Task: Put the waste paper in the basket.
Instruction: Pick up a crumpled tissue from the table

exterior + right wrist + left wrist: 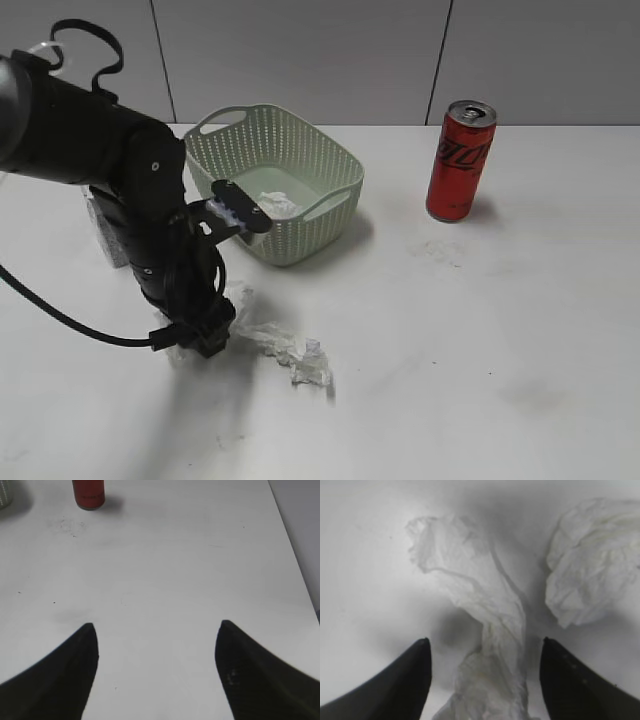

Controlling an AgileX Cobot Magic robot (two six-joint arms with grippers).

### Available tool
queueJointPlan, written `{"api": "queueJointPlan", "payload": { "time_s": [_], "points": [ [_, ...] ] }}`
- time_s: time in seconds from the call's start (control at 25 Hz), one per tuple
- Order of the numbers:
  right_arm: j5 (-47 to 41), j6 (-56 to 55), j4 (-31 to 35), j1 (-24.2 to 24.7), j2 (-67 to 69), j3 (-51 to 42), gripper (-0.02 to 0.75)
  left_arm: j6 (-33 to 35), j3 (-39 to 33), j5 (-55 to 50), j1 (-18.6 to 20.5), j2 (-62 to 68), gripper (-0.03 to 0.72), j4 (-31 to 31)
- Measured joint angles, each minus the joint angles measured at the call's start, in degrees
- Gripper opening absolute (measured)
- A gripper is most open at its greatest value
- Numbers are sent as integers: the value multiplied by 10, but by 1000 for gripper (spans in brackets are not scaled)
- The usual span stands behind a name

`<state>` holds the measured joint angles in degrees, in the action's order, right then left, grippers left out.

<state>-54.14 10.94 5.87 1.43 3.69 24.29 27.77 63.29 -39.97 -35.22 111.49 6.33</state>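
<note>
A pale green woven basket (330,170) stands at the table's back left, with one crumpled white paper (278,203) inside. A long crumpled waste paper (285,347) lies on the table in front of it. My left gripper (200,335) is down at the paper's left end. In the left wrist view the paper strip (485,610) runs between my open fingers (485,680), which sit either side of it. A second paper wad (592,560) lies to the right. My right gripper (156,645) is open and empty over bare table; it does not show in the exterior view.
A red soda can (460,160) stands upright at the back right, and it also shows in the right wrist view (88,493). A whitish object (105,230) sits behind my left arm. The table's right edge (300,570) runs beside my right gripper.
</note>
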Motion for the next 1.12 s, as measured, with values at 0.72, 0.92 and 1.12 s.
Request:
{"api": "queueJointPlan", "payload": {
  "time_s": [0.72, 0.92, 1.12],
  "points": [
    [0, -1, 0, 0, 0, 0, 552, 0, 1, -38, 0, 4, 30, -14],
    [0, -1, 0, 0, 0, 0, 552, 0, 1, -39, 4, -57, 28, -21],
    [0, -2, 0, 0, 0, 0, 552, 0, 1, 45, 6, -150, 27, -33]
  ]
}}
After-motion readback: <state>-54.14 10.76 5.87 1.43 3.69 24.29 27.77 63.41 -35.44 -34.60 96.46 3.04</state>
